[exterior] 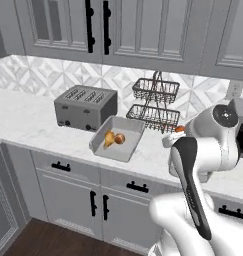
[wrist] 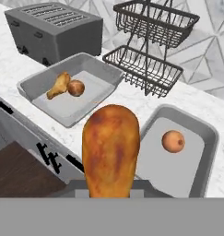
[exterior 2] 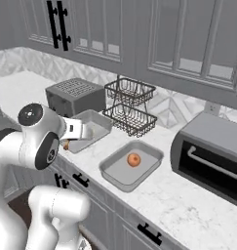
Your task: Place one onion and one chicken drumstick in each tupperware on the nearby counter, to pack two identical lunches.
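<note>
A chunky golden-brown chicken drumstick (wrist: 111,150) stands upright in my gripper (wrist: 111,188), which is shut on it; the fingers are hidden behind the meat. It hangs over the counter's (exterior: 23,120) front edge, between the two tupperware trays. The left tupperware (wrist: 44,78) holds a slim drumstick (wrist: 58,85) and an onion (wrist: 76,87). The right tupperware (wrist: 203,159) holds one onion (wrist: 173,141), also seen from the right base (exterior 2: 134,159). In the left base view, my arm covers the gripper, and a sliver of orange (exterior: 179,129) shows beside the wrist.
A grey toaster (exterior: 85,106) stands behind the left tray. A two-tier black wire basket (exterior: 154,102) sits against the backsplash between the trays. A dark oven (exterior 2: 212,156) occupies the counter to the right. Grey cabinets hang overhead.
</note>
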{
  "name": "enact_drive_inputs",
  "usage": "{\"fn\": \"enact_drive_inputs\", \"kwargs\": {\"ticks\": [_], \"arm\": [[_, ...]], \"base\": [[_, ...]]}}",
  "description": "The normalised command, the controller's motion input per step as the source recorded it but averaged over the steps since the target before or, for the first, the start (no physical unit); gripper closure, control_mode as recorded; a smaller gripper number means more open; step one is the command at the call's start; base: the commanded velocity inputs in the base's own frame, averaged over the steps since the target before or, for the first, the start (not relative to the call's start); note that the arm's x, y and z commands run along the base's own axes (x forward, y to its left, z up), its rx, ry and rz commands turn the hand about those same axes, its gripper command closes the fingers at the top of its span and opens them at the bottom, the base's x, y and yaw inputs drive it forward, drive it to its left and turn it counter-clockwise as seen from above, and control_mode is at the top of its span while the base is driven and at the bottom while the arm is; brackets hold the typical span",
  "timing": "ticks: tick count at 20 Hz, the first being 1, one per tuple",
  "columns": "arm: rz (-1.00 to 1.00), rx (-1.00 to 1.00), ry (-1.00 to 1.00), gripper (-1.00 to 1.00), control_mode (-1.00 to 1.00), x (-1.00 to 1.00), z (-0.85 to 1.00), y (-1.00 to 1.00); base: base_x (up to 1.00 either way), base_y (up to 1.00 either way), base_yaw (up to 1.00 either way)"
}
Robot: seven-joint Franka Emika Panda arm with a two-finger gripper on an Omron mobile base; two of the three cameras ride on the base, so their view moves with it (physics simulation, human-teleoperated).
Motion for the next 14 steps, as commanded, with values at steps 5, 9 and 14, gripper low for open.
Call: {"fn": "enact_drive_inputs", "kwargs": {"ticks": [5,9,14], "arm": [[0.00,0.00,0.00,1.00,1.00,0.00,0.00,0.00],[-0.09,0.00,-0.03,1.00,-1.00,0.01,-0.12,-0.01],[-0.08,0.00,0.02,1.00,-1.00,0.08,-0.61,0.03]], "base": [[0.00,-0.68,-0.56],[0.04,-0.25,-0.36],[0.00,0.00,0.00]]}}
